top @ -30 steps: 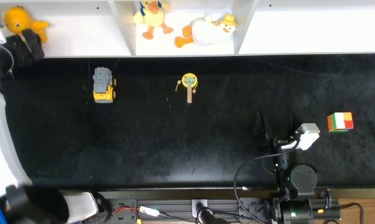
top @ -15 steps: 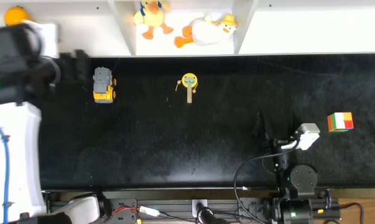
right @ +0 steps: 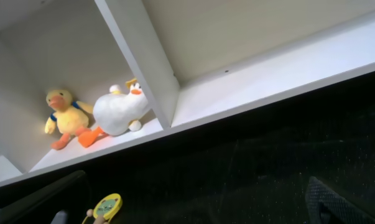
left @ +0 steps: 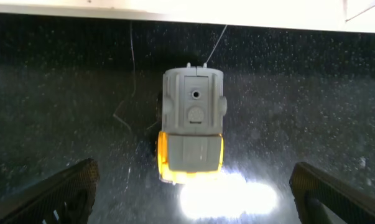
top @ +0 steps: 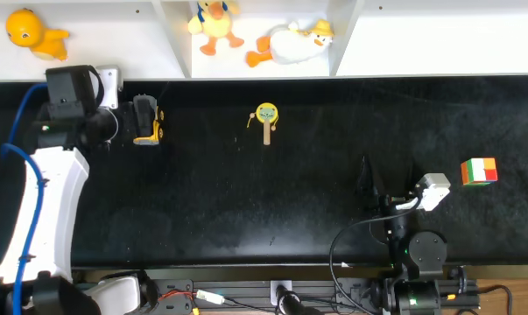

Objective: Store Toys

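A grey and yellow toy truck (top: 146, 120) (left: 192, 130) stands on the black table near the shelf. My left gripper (top: 126, 122) (left: 193, 196) hovers at it, open wide, with the truck just ahead of the fingers (left: 69, 186). Nothing is gripped. A yellow round toy on a stick (top: 266, 118) (right: 105, 206) lies mid-table, and a coloured cube (top: 479, 171) sits at the right. My right gripper (top: 369, 179) (right: 193, 208) is low near its base, open and empty. A yellow duck (top: 31, 31) lies in the left shelf compartment.
The white shelf (top: 115, 61) runs along the table's far edge. Its middle compartment holds a yellow plush duck (top: 215, 22) (right: 63, 118) and a white plush goose (top: 294, 41) (right: 115, 112). The right compartment (top: 439, 35) holds nothing. Cables lie along the table's near edge.
My left arm has drawn out of the left shelf compartment, leaving the yellow duck there, and swung right and down to the toy truck. The right arm has not moved.
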`<state>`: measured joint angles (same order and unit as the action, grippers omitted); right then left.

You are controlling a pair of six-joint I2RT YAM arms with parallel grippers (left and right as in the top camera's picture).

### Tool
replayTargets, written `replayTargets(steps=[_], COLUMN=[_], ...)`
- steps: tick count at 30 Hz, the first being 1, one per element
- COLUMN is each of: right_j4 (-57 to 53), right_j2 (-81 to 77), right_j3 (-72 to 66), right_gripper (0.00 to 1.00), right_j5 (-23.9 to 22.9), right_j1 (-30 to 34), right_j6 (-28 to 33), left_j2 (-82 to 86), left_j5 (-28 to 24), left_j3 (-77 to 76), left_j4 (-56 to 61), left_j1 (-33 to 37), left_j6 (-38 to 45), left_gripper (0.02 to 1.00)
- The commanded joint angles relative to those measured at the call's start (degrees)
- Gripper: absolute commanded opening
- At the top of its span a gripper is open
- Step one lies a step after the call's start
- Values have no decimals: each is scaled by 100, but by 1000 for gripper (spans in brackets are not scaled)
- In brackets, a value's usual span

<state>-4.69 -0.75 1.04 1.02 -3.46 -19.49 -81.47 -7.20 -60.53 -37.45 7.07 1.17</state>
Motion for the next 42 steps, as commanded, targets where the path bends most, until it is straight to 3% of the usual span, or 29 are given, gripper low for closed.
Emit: replayTargets(steps=[1, 21, 26, 34, 42], right_j4=[26, 26, 26, 26, 26], right_j2=[2, 2, 2, 2, 2], right_j3=[-76, -76, -76, -76, -76], right_gripper=[996, 996, 996, 993, 996], right_j5=[-48, -48, -48, -48, -48], right_j1=[-28, -28, -28, -28, -26], right_j6=[-24, -24, -24, -24, -24], left_j2=[-369, -1670, -1692, -1692, -1674], left_j5=[50, 258, 232, 118, -72], left_j3=[219, 221, 221, 219, 66], left_j4=[308, 1263, 1344, 1335, 1196], left_j1=[-111, -116, -116, -116, -116], left_j6=[-120, -105, -105, -170, -321], left_gripper=[998, 976, 853, 505, 375])
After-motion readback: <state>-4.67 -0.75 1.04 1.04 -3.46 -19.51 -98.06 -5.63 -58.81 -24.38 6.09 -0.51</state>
